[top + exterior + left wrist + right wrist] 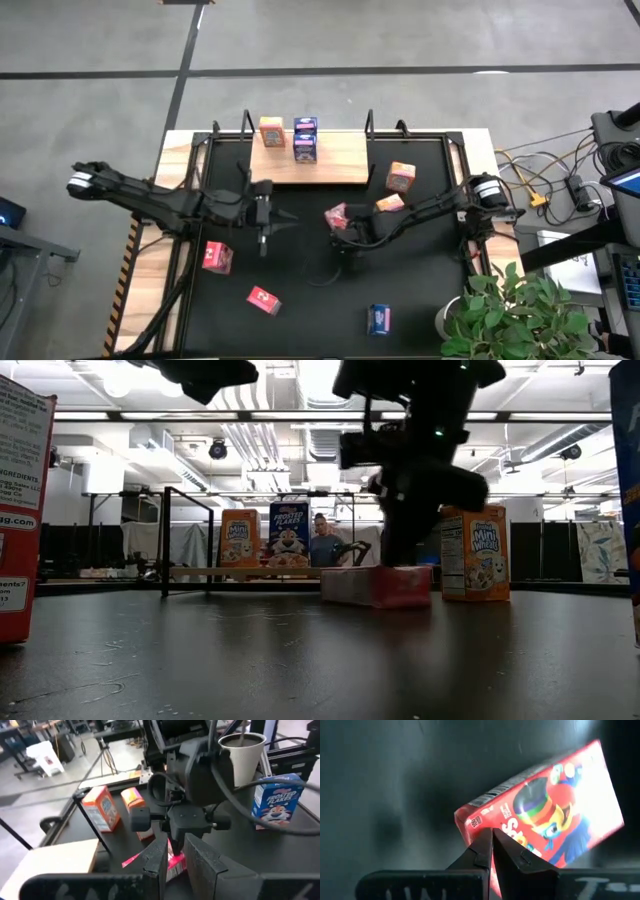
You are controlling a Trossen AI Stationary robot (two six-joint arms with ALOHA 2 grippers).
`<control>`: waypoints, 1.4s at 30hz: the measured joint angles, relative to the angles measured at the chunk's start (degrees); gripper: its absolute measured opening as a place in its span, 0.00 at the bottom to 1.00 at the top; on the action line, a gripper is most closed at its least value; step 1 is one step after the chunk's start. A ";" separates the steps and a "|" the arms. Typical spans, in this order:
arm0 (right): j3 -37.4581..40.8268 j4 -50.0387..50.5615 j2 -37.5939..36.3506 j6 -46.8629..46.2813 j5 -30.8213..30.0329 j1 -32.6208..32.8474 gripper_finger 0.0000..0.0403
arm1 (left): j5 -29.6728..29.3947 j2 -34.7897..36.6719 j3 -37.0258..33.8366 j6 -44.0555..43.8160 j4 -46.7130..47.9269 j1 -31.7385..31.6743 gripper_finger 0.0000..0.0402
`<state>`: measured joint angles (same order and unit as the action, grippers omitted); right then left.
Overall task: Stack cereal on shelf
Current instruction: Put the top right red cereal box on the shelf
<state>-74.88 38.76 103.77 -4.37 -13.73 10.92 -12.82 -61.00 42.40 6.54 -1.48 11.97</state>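
The light-wood shelf (330, 160) stands at the mat's far edge, with an orange box (271, 131) and two blue boxes (305, 140) upright on it. A red cereal box (335, 214) lies flat on the black mat, and also shows in the low view (375, 585). My right gripper (343, 232) is shut and points down over this box (545, 815). My left gripper (265, 222) hovers over the mat left of it, slightly open and empty (175, 857). My right gripper's shut fingertips (491, 842) come from above, pointing down, at the red box's printed top face near one long edge (485, 817). The box lies flat on the mat. I cannot tell whether the tips touch it or hover just above.
Two orange boxes (400, 177) (390, 203) sit right of the red one. Two red boxes (216, 257) (264, 300) and a blue one (379, 319) lie nearer the front. A white cup (452, 318) and a plant (520, 315) stand at the front right.
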 joint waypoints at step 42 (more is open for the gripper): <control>21.89 -21.39 -11.70 -5.73 0.27 0.59 0.02 | 3.08 -38.84 13.76 -2.42 3.49 -0.87 0.12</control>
<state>-52.99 17.36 92.06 -10.09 -13.46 11.51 -9.74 -99.84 56.16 4.12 2.01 11.10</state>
